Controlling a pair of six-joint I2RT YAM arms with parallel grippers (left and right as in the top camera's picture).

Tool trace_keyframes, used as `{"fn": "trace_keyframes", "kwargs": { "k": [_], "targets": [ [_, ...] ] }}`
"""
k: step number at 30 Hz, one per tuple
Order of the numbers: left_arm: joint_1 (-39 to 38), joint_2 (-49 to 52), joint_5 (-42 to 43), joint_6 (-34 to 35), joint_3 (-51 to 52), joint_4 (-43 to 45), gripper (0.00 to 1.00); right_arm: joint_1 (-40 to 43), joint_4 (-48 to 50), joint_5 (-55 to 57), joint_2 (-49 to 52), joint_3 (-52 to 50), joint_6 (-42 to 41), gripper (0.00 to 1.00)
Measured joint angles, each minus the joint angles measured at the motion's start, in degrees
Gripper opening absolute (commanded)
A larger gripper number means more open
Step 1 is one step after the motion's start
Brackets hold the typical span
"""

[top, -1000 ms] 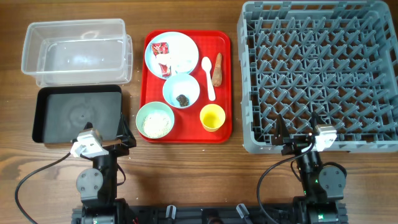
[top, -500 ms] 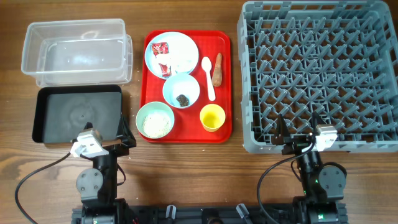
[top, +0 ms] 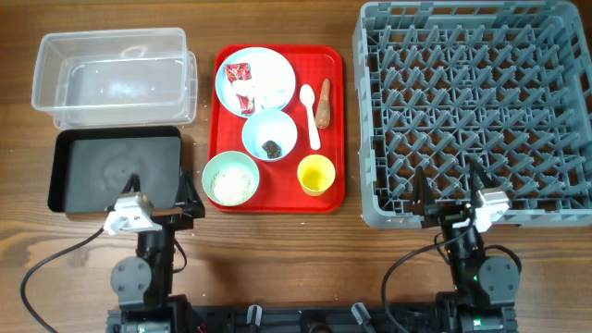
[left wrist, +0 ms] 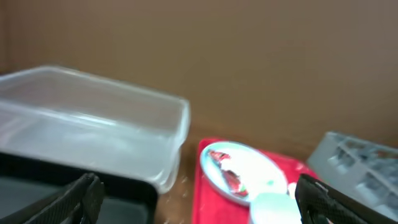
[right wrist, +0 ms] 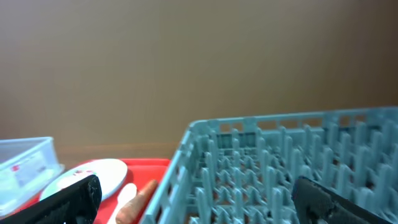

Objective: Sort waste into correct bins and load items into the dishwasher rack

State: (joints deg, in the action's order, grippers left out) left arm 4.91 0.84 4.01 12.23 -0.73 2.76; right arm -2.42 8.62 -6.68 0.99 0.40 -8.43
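Note:
On the red serving tray [top: 333, 129] sit a pale plate [top: 271, 69] with a red wrapper [top: 239, 73] and white scraps [top: 246, 96], a bowl with a dark lump [top: 271, 147], a bowl of rice [top: 230, 179], a yellow cup [top: 315, 174], a white spoon [top: 310, 115] and a carrot-like stick [top: 323, 104]. The clear tub [top: 113, 76] and black tray [top: 113, 169] lie left. The grey-blue rack [top: 476, 109] lies right. My left gripper [top: 157, 194] is open and empty near the black tray's front. My right gripper [top: 449, 190] is open and empty at the rack's front edge.
The wooden table's front edge holds both arm bases. In the left wrist view the clear tub [left wrist: 93, 134] and plate [left wrist: 239, 171] lie ahead. In the right wrist view the rack [right wrist: 292, 168], spoon [right wrist: 124, 198] and stick [right wrist: 142, 199] lie ahead.
Both arms have shifted slightly; the right gripper has risen a little and turned slightly, at about the same spot in the overhead view. Nothing on the table has moved.

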Motion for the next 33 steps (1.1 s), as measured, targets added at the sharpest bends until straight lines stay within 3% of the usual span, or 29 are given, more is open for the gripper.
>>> {"fn": "trace_keyframes", "kwargs": {
  "k": [4,9,16,19,26,33],
  "targets": [
    [0.02,2.16,3.78,0.02,-4.39,-3.80,1.00,0.00,-0.09,-2.95,1.42,2.40,-0.35,1.00],
    [0.02,12.90,5.99,-0.66,-15.78,-8.02,1.00,0.00,-2.73,-4.07,7.76,11.21,-0.11,1.00],
    [0.00,43.98,8.61,-3.17,-43.82,-23.23,1.00,0.02,-19.61,-4.50,25.66,30.27,0.33,1.00],
    [-0.24,59.74,10.91,-3.41,-59.65,-33.75,1.00,0.02,-27.06,-4.50,34.16,38.27,0.52,1.00],
    [-7.80,91.62,11.54,-5.81,-91.41,-49.13,1.00,0.22,-34.01,-6.47,44.76,47.41,0.55,1.00],
    [-15.91,112.19,10.45,-6.84,-97.81,-44.13,1.00,0.22,-35.98,-8.79,50.66,47.65,-3.80,1.00]
  ]
}}
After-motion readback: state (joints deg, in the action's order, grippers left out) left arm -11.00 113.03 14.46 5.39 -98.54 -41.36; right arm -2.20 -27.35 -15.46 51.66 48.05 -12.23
